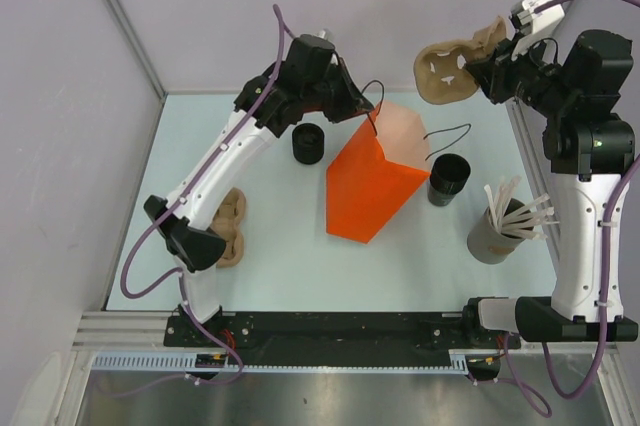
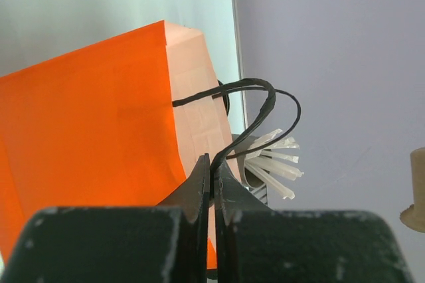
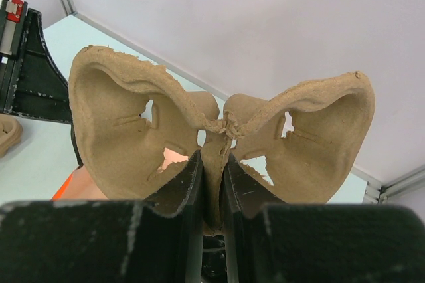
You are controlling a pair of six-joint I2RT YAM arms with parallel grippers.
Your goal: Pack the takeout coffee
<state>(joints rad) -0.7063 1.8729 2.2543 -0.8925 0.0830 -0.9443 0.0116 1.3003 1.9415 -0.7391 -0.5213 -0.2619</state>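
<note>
While the orange paper bag (image 1: 370, 186) leans tilted across the middle of the pale counter (image 1: 290, 276), its inside cannot be made out from any camera. In the left wrist view its side hides only part of what stands behind it. The left arm crosses over one brown pulp cup tray (image 1: 232, 226) lying near the left edge and covers part of it. Whether either black cup carries a lid is hard to tell from above.

Open counter runs along the near edge, between the bag and the arm bases. The grey tub of white sticks (image 1: 497, 231) stands close to the right edge. A raised pulp tray (image 1: 450, 71) hangs over the far right corner, near the wall.

Counted:
- One bag with two black cord handles.
- Two pulp trays.
- One tub.
- Two black cups in sight.

One takeout coffee cup (image 1: 308, 143) stands just beyond the bag's left side, beneath the left arm. The second black cup (image 1: 448, 178) stands just right of the bag.

The left gripper (image 2: 212, 163) is pressed together on one cord handle (image 2: 262, 97). The right gripper (image 3: 212, 163) pinches the raised tray's centre ridge.
</note>
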